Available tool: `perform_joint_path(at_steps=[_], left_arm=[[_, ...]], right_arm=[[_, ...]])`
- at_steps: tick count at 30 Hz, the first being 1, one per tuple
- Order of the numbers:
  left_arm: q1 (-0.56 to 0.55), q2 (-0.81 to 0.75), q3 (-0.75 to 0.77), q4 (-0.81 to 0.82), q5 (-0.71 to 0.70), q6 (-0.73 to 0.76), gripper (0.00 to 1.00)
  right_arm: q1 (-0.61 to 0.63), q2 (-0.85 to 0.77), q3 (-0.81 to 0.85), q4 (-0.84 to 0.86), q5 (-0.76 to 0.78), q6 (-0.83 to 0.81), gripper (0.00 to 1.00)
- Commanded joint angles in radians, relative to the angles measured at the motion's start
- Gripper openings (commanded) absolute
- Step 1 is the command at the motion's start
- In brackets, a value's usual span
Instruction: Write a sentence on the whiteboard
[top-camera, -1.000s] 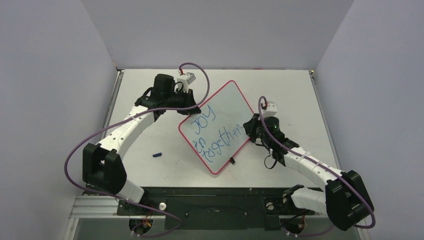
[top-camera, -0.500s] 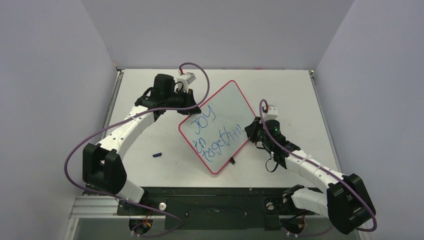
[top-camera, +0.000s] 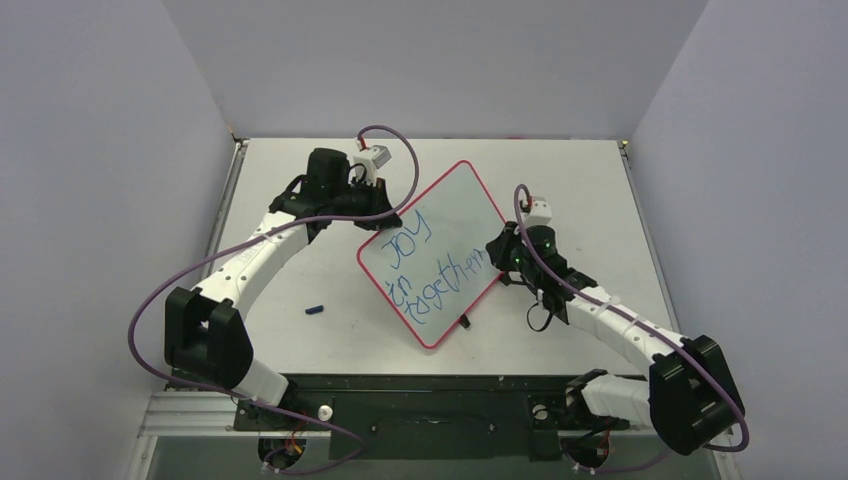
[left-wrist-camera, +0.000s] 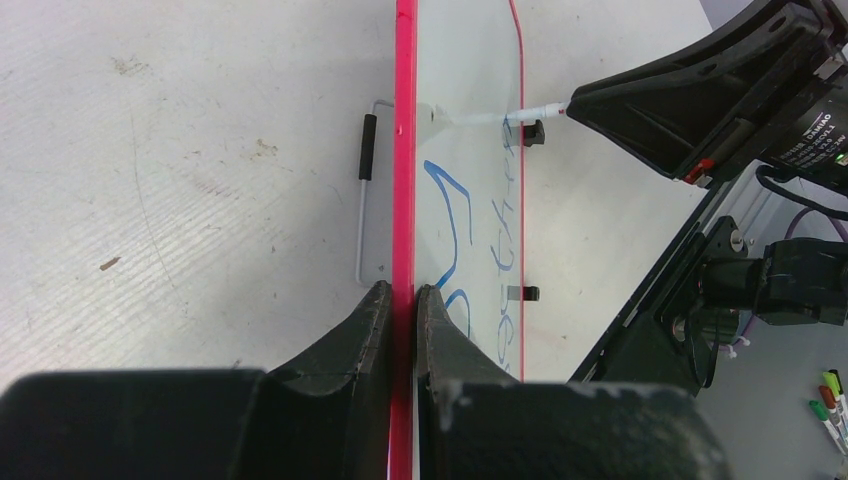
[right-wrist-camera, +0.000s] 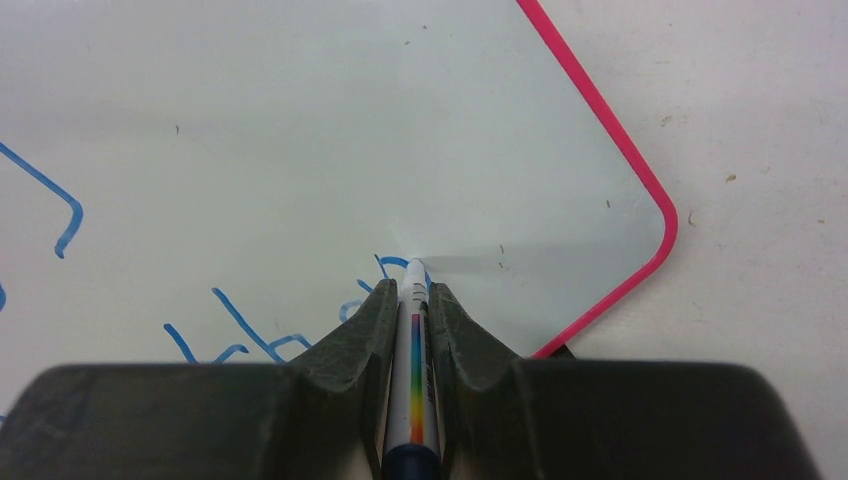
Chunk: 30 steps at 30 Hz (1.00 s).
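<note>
1. Cap (top-camera: 315, 309). Small and blue, loose on the table (top-camera: 300, 190). It lies well apart from both grippers, on the near side of the left one.

2. Right gripper (right-wrist-camera: 410, 292). Clenched on a white marker (right-wrist-camera: 413, 400) with a rainbow band. The barrel runs straight out between the fingers, and the tip just beyond them touches the board.

3. Whiteboard (top-camera: 440, 235). Directly ahead of the right gripper, between the two grippers.
   - Glossy white face with a thin red-pink frame (right-wrist-camera: 600, 130). One rounded corner sits just right of the marker tip.
   - Blue script reads "JOY in together", and the tip rests at the last letter.
   - Small black feet (left-wrist-camera: 533, 131) on one long edge, and a wire stand (left-wrist-camera: 365, 200) on the back.
   - Handling, as judged: light, thin and stiff, with a slick face where wet ink would likely smear. Take hold by the frame edge, never the written face. Pen pressure could push or pivot it, so a counter-hold is needed.

4. Left gripper (left-wrist-camera: 403, 293). Farthest item. Clamped on the board's frame edge, one finger on the back and one on the face, clear of the lettering.
</note>
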Motion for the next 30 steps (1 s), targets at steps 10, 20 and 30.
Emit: perform_joint_path(at_steps=[10,20,30], left_arm=[[0.001,-0.034,-0.004,0.025,-0.039,0.049,0.0],[0.001,-0.032,-0.003,0.026,-0.038,0.049,0.0],[0.001,-0.033,-0.001,0.028,-0.036,0.049,0.0]], right_arm=[[-0.012,0.075,0.108,-0.003,0.013,-0.012,0.0],[-0.028,0.074,0.077,-0.01,0.014,-0.009,0.0],[-0.029,0.032,-0.009,-0.005,0.014,0.001,0.0]])
